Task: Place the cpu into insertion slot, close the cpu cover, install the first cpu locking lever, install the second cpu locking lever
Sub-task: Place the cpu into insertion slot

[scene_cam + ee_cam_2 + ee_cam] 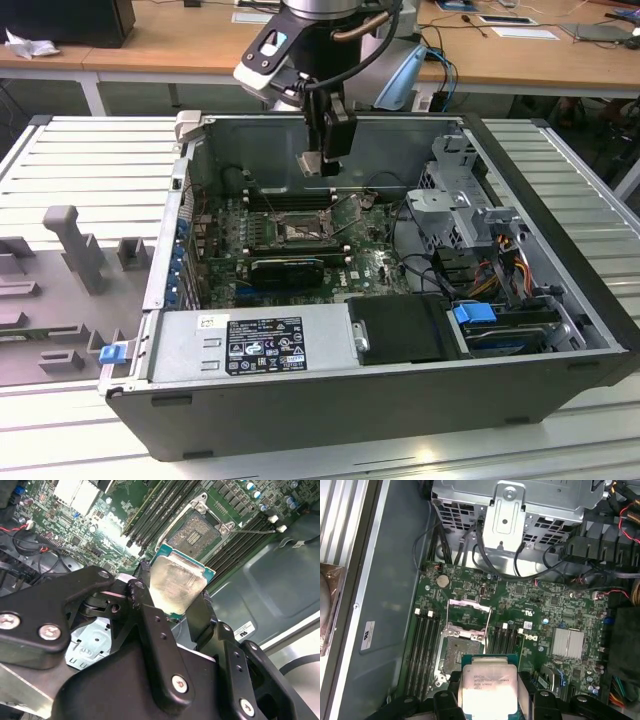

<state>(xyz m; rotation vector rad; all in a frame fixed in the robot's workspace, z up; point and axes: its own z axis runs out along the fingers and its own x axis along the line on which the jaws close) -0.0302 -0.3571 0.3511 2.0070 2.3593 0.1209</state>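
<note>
Nearest the lens in the second wrist view: black linkage of the gripper [174, 587], closed to chip width and pinching opposite edges of the cpu [177, 580], pale face toward the camera, green edge peeking out around it. Hanging inside the open computer case [350, 410], above the green board and clearly apart from the insertion slot [461, 652]. By the look of it, the placing step, with the descent not yet made. To do it well: centre over the brownish contact field, match the chip's orientation to the socket corners, keep it level, lower straight, and let go without any sideways drag across the contacts. Apparently swung back and out of the way: the cpu cover [469, 603], raised at the slot's edge toward the drive cage [520, 505], leaving the opening seemingly free. Close on both flanks of the socket, long black memory slots [425, 650]; beyond the cover, dark cables [470, 555] draped from the cage; off to one side, a silver heatsink [567, 645]. Probably little room for the fingers between socket rim and memory slots, so worth a careful, vertical approach.
</note>
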